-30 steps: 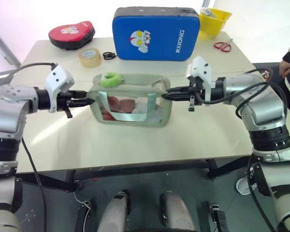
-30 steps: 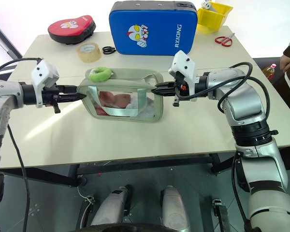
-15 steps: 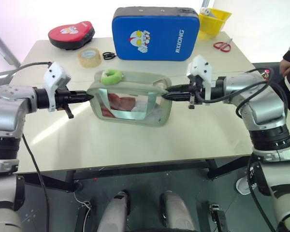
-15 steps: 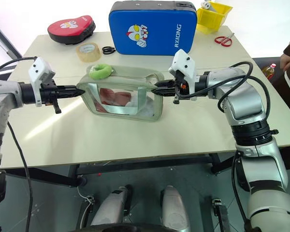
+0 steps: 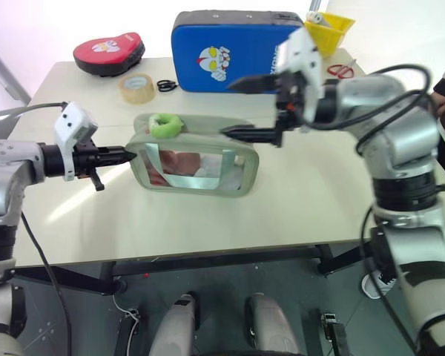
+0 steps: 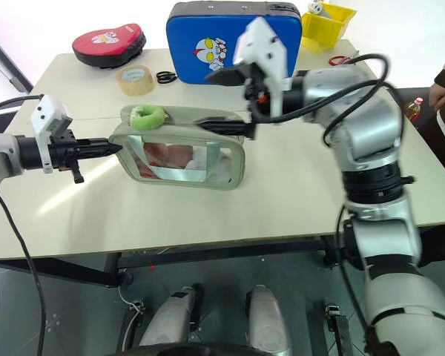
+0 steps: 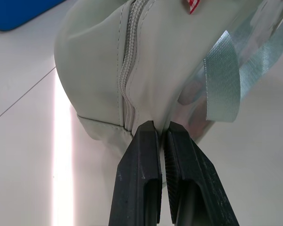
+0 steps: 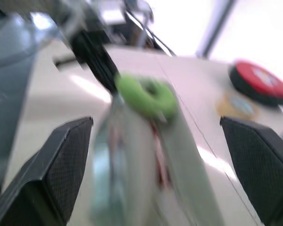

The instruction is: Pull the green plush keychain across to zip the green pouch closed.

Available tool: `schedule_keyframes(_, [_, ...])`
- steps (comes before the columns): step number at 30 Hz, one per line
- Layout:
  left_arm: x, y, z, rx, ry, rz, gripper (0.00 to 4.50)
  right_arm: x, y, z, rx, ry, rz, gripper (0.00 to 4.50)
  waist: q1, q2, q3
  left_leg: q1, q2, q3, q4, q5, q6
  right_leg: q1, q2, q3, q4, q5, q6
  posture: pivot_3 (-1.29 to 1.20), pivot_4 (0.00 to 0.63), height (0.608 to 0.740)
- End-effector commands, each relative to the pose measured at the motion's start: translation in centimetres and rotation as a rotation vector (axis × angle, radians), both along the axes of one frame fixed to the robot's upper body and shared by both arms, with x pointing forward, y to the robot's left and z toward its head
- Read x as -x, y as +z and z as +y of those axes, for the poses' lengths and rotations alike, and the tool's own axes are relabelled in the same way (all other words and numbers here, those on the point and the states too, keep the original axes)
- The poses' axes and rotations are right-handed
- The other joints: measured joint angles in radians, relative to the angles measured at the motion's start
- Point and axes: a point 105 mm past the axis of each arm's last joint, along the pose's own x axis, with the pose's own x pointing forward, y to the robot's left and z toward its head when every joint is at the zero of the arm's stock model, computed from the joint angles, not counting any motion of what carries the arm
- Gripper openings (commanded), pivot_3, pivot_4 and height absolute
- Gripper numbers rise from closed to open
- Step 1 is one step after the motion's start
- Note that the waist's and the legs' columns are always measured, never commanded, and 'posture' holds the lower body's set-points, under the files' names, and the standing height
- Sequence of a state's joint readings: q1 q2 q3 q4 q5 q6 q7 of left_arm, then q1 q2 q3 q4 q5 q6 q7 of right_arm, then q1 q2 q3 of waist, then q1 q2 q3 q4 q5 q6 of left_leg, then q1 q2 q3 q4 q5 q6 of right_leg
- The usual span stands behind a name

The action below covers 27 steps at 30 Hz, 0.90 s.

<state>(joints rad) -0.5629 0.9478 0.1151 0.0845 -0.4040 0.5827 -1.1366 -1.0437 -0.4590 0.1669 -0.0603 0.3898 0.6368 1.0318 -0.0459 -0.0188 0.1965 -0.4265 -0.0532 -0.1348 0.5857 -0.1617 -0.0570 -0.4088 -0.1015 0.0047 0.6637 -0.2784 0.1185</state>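
Left gripper (image 5: 126,155) had its two black fingers pressed together on the end of the green pouch (image 5: 194,162), pinching the fabric just below the foot of the zipper, as the left wrist view showed (image 7: 153,141). Right gripper (image 5: 237,107) stood above the pouch's other end with its fingers spread wide apart, one finger up against the blue case behind it and the other low, just over the pouch's top edge; it held nothing.

Upright on the pale table (image 5: 297,200), the pouch had its clear window facing the robot and reddish contents showing through. A light teal strap (image 7: 221,84) ran down over the window. On the pouch's top edge, at about 10 o'clock from the pouch's middle and close to the left gripper's end, sat the green plush keychain (image 5: 166,124), a fuzzy lime ring. In the right wrist view that ring (image 8: 146,96) lay between the two parted fingertips but well beyond them.

From the pouch, a blue padded case (image 5: 237,50) with a cartoon face stood at 12 o'clock, a roll of tape (image 5: 136,87) at 11 o'clock, a red pad (image 5: 109,53) farther out at 11 o'clock, and a yellow bin (image 5: 328,31) and red scissors (image 5: 341,70) at about 1 o'clock.
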Motion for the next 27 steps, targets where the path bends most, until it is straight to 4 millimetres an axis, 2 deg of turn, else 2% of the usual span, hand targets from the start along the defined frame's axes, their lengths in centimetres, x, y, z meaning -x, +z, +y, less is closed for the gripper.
schedule_keyframes(1, [0.2, 1.0, -0.2, -0.011, -0.001, -0.057, 0.0, 0.9, 0.3, 3.2, -0.021, 0.037, -0.103, 4.48, 0.0, 0.0, 0.0, 0.0, 0.0, 0.0, 0.0, 0.0, 0.0, 0.0, 0.0, 0.0, 0.0, 0.0, 0.0, 0.0, 0.15, 0.74])
schedule_keyframes(6, [0.4, 1.1, -0.4, -0.012, -0.005, -0.059, 0.0, -0.5, -1.8, 5.0, 0.052, 0.015, -0.216, 4.48, 0.005, 0.0, 0.0, 0.0, -0.001, 0.0, 0.001, 0.0, 0.0, 0.001, 0.0, 0.0, 0.0, 0.0, 0.0, 0.0, 0.15, 0.74])
schedule_keyframes(14, [0.5, 1.1, -0.6, -0.015, -0.004, -0.067, 0.0, -1.8, -3.0, 7.1, 0.078, 0.026, -0.263, 4.48, -0.003, 0.0, 0.0, 0.0, 0.0, 0.0, 0.0, 0.0, 0.0, -0.001, 0.001, 0.0, 0.001, 0.0, 0.0, 0.0, 0.15, 0.74])
schedule_keyframes(17, [0.5, 1.1, -0.7, -0.013, -0.005, -0.067, 0.0, -2.4, -2.3, 7.3, 0.041, 0.003, -0.259, 3.72, -0.001, 0.0, 0.0, 0.0, 0.0, 0.0, 0.0, 0.0, 0.0, 0.0, 0.001, 0.0, 0.001, 0.0, 0.0, 0.0, 0.15, 0.74])
schedule_keyframes(24, [0.5, 1.0, -0.9, -0.011, -0.009, -0.063, 0.0, -3.1, -0.9, 6.6, -0.026, -0.042, -0.235, 0.14, 0.0, 0.0, 0.0, 0.0, 0.0, -0.001, 0.0, 0.0, 0.0, 0.0, 0.001, 0.0, 0.001, 0.0, 0.0, 0.0, 0.15, 0.74])
schedule_keyframes(27, [0.4, 0.9, -1.1, -0.011, -0.017, -0.059, 0.0, -3.8, -0.2, 5.9, -0.055, -0.09, -0.221, 0.06, 0.0, 0.0, 0.0, 0.0, 0.0, -0.001, 0.0, 0.0, 0.0, 0.0, 0.001, 0.0, 0.001, 0.0, 0.0, 0.0, 0.15, 0.74])
